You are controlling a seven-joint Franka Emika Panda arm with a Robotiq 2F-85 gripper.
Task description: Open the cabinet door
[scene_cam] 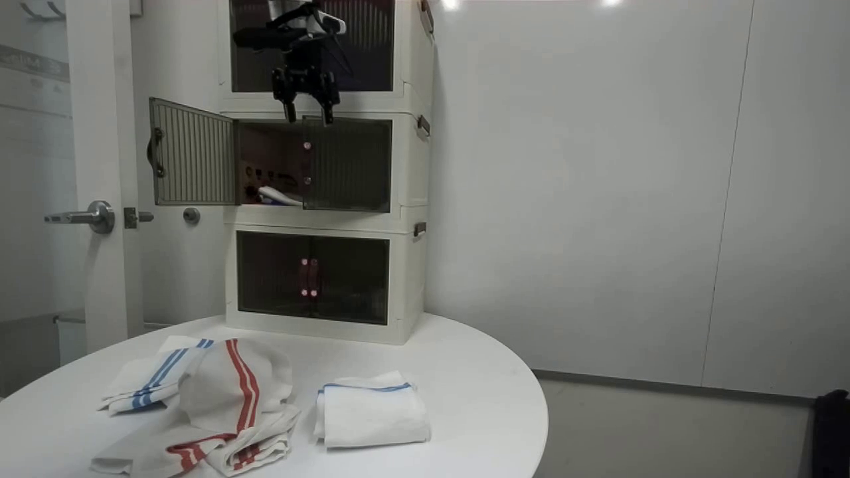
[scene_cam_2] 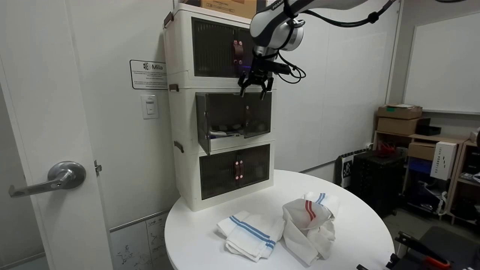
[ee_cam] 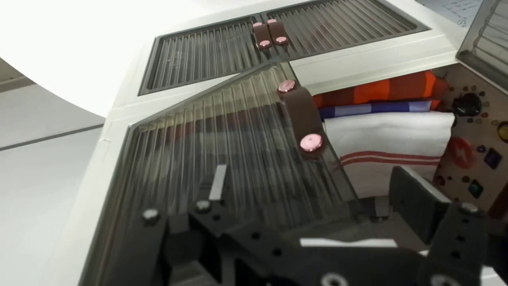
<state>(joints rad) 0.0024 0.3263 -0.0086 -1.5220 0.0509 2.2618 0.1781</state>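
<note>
State of gripper (scene_cam: 309,119): empty, fingers (ee_cam: 417,205) spread wide, nothing held. Position: in front of the cabinet (scene_cam: 315,220), about level with the top of its middle compartment (scene_cam: 413,169); contact with a door cannot be told. Wrist view, beyond the fingers: right door (ee_cam: 230,159), apparently slightly ajar, brown strap (ee_cam: 301,114) near its free edge. Same compartment, left door (scene_cam: 196,153): standing well out toward the near left. Inside, a white cloth (ee_cam: 387,133) with red stripes. The cabinet stands on the far part of the round table (scene_cam: 481,398); towels (scene_cam: 222,398) lie nearer.

Handling, my estimate: each door is likely a light, stiff plastic sheet, ribbed face slippery and perhaps brittle at the corners. For the right door, grip the strap between its pink studs (ee_cam: 311,142); if soft, it may flex before the door follows. Alternative: hook the free edge with one finger and draw it near, then right. Pull gently; the cabinet could shift on the table.
</note>
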